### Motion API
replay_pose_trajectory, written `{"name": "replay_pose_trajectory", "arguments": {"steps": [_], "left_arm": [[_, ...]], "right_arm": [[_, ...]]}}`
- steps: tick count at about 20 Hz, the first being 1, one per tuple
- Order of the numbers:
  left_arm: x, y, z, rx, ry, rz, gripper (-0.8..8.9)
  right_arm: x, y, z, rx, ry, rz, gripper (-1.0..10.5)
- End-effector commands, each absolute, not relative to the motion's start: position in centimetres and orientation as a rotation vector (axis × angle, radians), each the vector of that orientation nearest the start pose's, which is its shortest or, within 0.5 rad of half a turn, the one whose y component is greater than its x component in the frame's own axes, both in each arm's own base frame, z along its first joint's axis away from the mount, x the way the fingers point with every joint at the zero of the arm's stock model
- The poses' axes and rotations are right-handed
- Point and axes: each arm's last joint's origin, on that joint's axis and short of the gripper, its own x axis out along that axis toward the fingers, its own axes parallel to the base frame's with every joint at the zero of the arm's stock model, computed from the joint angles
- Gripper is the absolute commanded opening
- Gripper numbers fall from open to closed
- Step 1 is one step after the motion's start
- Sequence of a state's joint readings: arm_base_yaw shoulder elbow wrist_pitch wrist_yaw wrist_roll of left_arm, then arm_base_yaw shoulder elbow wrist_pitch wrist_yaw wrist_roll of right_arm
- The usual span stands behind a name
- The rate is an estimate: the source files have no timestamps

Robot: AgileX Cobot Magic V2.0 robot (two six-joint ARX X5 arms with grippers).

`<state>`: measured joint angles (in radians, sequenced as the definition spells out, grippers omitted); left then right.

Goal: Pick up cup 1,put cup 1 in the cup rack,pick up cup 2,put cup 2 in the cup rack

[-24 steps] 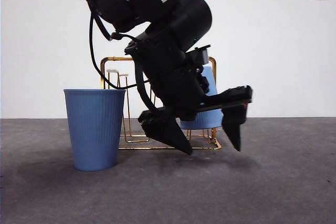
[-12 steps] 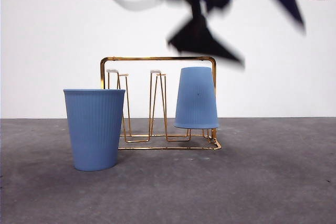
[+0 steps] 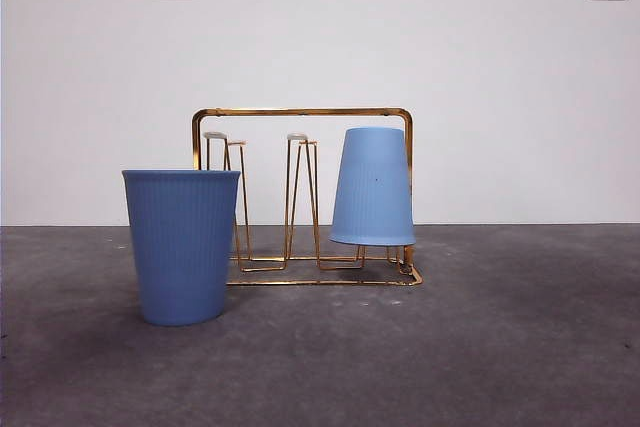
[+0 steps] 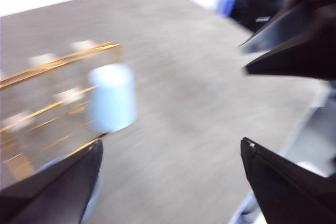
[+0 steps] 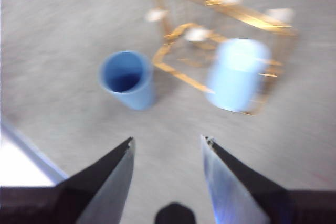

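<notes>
Gold-coloured thin wire cup rack [image 3: 302,197]: upright on the grey table [image 3: 500,347], toward its far edge.

Pale blue plastic cup, inverted [image 3: 373,187]: seated over a peg at one end of the rack.

Darker blue ribbed plastic cup, upright [image 3: 182,245]: on the table just beside the rack's other end, nearer the front edge.

Left gripper [image 4: 168,182]: jaws spread wide, empty, above the table.

Right gripper [image 5: 167,174]: jaws apart, empty, high over both cups.

Both wrist views are motion-blurred, smearing the cup rack [image 4: 52,82] and inverted cup [image 5: 237,74]. In the front view, the upright cup [image 3: 182,245] hides the rack's corner at 8 o'clock.
</notes>
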<state>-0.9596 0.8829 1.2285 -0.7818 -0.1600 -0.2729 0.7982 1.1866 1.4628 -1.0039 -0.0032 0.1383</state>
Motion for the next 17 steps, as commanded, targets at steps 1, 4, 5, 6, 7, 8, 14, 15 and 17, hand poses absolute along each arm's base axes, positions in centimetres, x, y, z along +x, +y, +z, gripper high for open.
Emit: {"name": "replay_pose_trajectory", "arguments": {"steps": [1,4,5,6,7,8,14,15,17], "left_arm": [[7.9,-10.1,40.3,0.030,0.484,-0.648,4.36],[6.6,-7.8,40.1,0.060,0.490,-0.567,4.36],[6.2,-7.2,40.1,0.064,0.491,-0.552,4.36],[5.8,-6.6,40.1,0.059,0.487,-0.542,4.36],[5.6,-6.3,40.1,0.055,0.482,-0.544,4.36],[5.3,-5.9,40.1,0.051,0.477,-0.545,4.36],[5.1,-5.6,40.0,0.055,0.487,-0.553,4.36],[5.1,-5.6,40.0,0.054,0.486,-0.554,4.36],[5.0,-5.7,40.0,0.049,0.491,-0.576,4.36]], "right_arm": [[17.4,18.2,38.7,-0.171,0.797,0.767,2.3],[20.7,21.7,35.3,-0.180,0.871,0.794,2.7],[21.6,22.6,34.2,-0.184,0.889,0.795,3.6],[22.3,23.5,33.2,-0.182,0.906,0.807,4.5],[23.1,24.3,32.1,-0.176,0.918,0.820,4.7],[23.8,25.0,31.2,-0.168,0.925,0.818,4.7],[26.6,28.0,26.1,-0.135,0.987,0.781,4.7],[27.0,28.3,25.3,-0.130,0.997,0.775,4.7],[27.6,28.9,24.0,-0.123,1.004,0.769,4.7]]}}
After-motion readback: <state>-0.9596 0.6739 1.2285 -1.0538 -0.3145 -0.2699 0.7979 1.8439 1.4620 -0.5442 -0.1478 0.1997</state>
